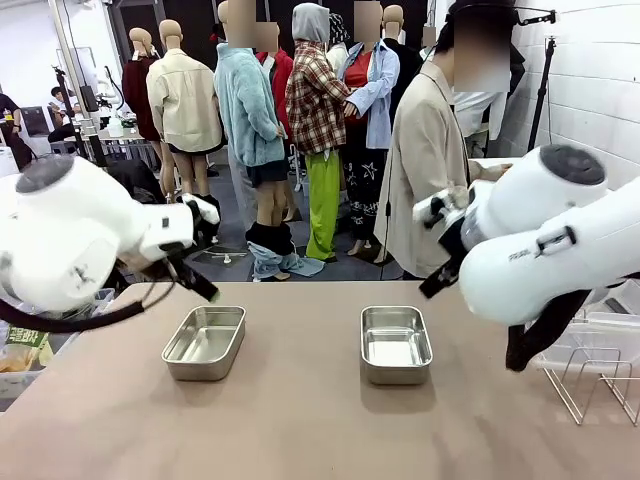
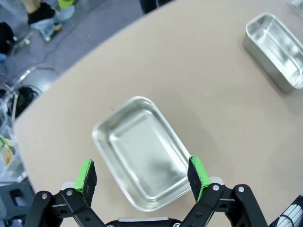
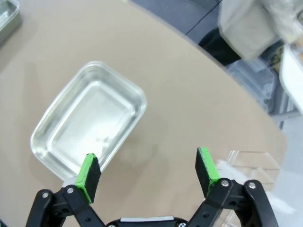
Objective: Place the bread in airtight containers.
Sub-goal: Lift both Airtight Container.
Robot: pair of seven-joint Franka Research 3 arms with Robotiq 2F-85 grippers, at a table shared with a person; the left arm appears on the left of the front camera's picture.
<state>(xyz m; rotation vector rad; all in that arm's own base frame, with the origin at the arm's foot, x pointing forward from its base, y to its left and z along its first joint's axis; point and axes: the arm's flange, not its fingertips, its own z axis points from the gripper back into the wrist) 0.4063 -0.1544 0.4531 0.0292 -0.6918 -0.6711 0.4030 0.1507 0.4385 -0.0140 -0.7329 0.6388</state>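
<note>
Here, a shiny steel tin (image 1: 204,343), its twin (image 1: 396,344), seemingly empty; left end effector (image 2: 142,174) and right end effector (image 3: 147,170) wide open, bare.

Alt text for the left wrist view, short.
The open left gripper hangs over an empty steel tin on the tan table, its green pads flanking the tin's near end in the picture. A second empty tin sits at the upper right, apart from the first.

Left tool (image 2: 142,174) agape; right tool (image 3: 147,170) agape
</note>
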